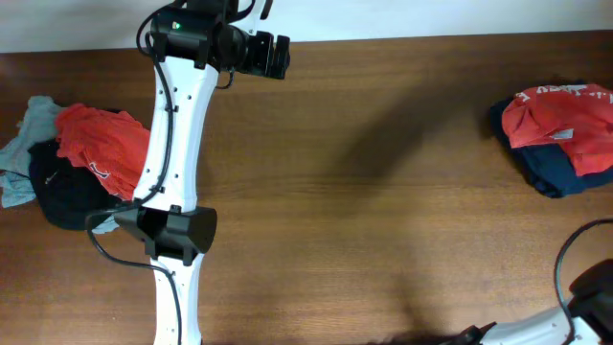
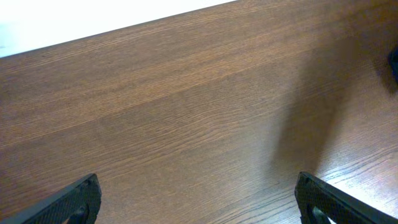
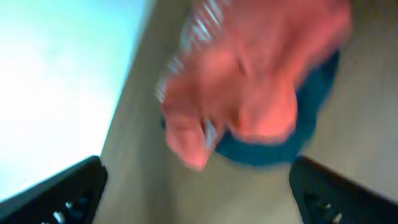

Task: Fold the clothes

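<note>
A loose pile of clothes lies at the left of the table: an orange-red garment (image 1: 101, 144) over a black one (image 1: 62, 187) and a grey-green one (image 1: 24, 144). At the far right an orange-red T-shirt with white lettering (image 1: 556, 120) sits on a navy garment (image 1: 565, 174). The right wrist view shows the same stack, blurred: T-shirt (image 3: 255, 81) on navy garment (image 3: 273, 152). My left gripper (image 1: 278, 56) (image 2: 199, 196) is open and empty over bare wood near the table's far edge. My right gripper (image 3: 198, 186) is open and empty, short of the stack.
The brown wooden table (image 1: 383, 192) ends at a white strip along the far edge (image 2: 93, 18). My left arm (image 1: 177, 144) runs along the table beside the left pile. Part of the right arm (image 1: 594, 287) and its cable shows at the bottom right corner.
</note>
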